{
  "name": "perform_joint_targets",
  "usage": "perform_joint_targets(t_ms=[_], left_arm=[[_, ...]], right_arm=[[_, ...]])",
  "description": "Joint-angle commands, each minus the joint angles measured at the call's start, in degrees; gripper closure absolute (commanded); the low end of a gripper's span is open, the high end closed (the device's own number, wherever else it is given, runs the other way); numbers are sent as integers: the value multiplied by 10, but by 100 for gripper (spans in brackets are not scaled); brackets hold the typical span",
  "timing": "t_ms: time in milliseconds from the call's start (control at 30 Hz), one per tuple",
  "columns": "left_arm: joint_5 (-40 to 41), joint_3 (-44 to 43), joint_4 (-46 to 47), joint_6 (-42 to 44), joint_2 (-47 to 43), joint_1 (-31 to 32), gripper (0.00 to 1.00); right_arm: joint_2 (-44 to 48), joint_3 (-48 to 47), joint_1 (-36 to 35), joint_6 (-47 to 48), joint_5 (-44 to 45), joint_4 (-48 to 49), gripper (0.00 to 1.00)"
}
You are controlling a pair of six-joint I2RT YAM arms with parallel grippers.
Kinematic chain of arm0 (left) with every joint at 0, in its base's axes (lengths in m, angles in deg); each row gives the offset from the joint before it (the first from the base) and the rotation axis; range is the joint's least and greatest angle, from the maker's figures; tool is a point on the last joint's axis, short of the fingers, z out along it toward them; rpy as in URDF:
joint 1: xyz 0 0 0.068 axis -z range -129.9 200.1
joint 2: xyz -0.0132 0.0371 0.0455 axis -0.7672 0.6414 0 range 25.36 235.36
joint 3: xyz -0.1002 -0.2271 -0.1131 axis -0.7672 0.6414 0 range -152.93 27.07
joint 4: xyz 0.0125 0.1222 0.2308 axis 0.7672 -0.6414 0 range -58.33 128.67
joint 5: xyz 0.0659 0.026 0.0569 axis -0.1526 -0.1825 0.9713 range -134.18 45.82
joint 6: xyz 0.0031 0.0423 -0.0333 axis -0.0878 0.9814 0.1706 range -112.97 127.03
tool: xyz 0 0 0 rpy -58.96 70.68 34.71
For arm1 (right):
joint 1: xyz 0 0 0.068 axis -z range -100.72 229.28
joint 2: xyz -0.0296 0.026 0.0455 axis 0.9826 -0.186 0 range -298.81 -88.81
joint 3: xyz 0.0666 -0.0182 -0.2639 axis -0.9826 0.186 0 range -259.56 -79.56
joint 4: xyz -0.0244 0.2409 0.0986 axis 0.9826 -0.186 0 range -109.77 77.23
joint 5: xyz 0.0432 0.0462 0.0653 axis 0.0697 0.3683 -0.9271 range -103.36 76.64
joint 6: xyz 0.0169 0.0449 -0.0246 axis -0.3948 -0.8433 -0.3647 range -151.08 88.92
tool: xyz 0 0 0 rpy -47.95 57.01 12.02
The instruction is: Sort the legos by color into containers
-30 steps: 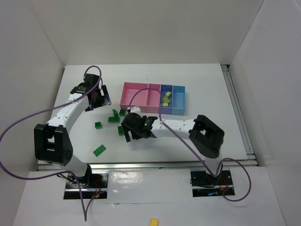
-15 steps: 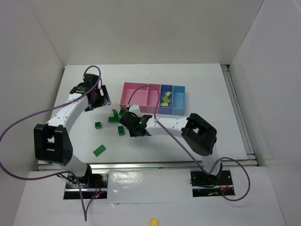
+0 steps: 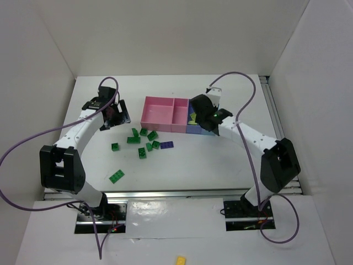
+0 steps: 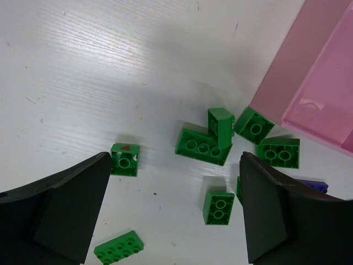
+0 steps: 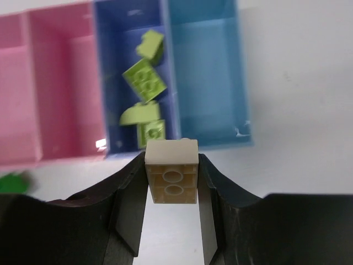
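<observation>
My right gripper (image 5: 172, 182) is shut on a beige lego (image 5: 171, 171), held just in front of the containers' blue compartment (image 5: 113, 83), where several pale yellow-green legos (image 5: 144, 80) lie. The light-blue compartment (image 5: 204, 72) beside it holds nothing. In the top view this gripper (image 3: 205, 118) hangs over the tray's right half; the pink compartments (image 3: 160, 99) sit left of it. My left gripper (image 4: 174, 210) stands open above a cluster of green legos (image 4: 203, 146), gripping nothing. A dark purple lego (image 3: 166, 144) lies right of the green cluster (image 3: 142, 153).
One green lego (image 3: 116, 176) lies apart near the table's front left. The pink tray's corner (image 4: 309, 83) shows at the upper right of the left wrist view. White walls enclose the table. A bright yellow brick (image 3: 180, 259) lies off the table by the near edge.
My right gripper closed on the beige lego at the cluster, then swung back and right to the tray's blue compartments. The left arm has not moved.
</observation>
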State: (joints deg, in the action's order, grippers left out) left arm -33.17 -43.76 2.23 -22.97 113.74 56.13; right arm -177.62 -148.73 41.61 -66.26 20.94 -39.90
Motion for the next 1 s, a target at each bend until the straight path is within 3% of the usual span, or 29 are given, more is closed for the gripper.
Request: perform_joint_targets(t_ms=[0,133,200,233,367,467,567,600,700,767,833,967], left_arm=[[-20,-2,-3,5,-20,-4,1],[-33,-13,-3,5,-20,-4,1],[-33,-13,-3,5,-20,-4,1],[-33,-13,-3,5,-20,-4,1],[-33,-13,-8,5,-20,-4,1],[-33,-13,-8,5,-20,-4,1],[-33,-19,-8,5,-20,-4,1],[-33,-19,-8,5,-20,-4,1],[-27,-19,-8,5,-15,-4,1],[-27,-19,-8,5,-15,-4,1],[-27,-19,-8,5,-9,-4,1],[-22,-19,-8,5,-9,-4,1]], right_arm=[[-35,-35,43,32,5,2,68],[-91,-78,75,45,-9,13,67],[-122,-107,90,52,14,11,61],[-132,-120,90,44,22,3,46],[-173,-168,105,33,52,-26,21],[-160,-159,100,33,59,-19,19],[-109,-108,60,60,49,27,32],[-69,-61,46,78,37,51,41],[-8,4,-13,148,-65,131,43],[-2,34,-55,164,-149,140,38],[-9,47,-109,189,-193,132,25],[-60,48,-163,227,-200,119,20]])
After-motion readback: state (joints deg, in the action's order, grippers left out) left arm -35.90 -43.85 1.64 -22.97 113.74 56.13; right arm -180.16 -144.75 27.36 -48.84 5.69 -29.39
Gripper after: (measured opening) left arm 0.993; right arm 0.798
